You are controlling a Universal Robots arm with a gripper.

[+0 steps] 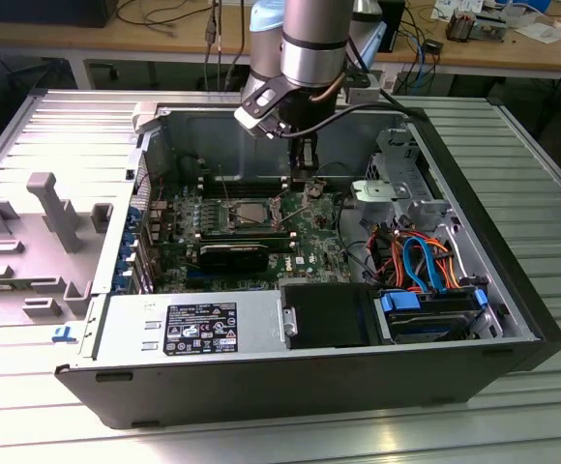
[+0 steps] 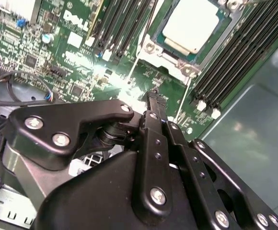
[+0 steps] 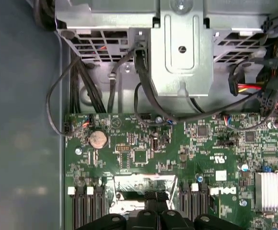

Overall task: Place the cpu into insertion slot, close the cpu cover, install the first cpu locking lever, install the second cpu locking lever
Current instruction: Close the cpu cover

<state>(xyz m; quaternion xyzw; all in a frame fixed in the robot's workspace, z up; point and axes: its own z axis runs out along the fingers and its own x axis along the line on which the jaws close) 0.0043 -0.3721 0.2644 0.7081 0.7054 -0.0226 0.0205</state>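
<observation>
The cpu (image 2: 191, 24) is seated in the insertion slot (image 2: 170, 56); memory slots (image 2: 235, 62) are set along its near and far sides.

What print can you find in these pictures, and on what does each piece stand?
The label on the power supply: too small to read.
The white lettering on the motherboard: a maker's logo, left unquoted.
The fine white print across the motherboard: too small to read.
</observation>
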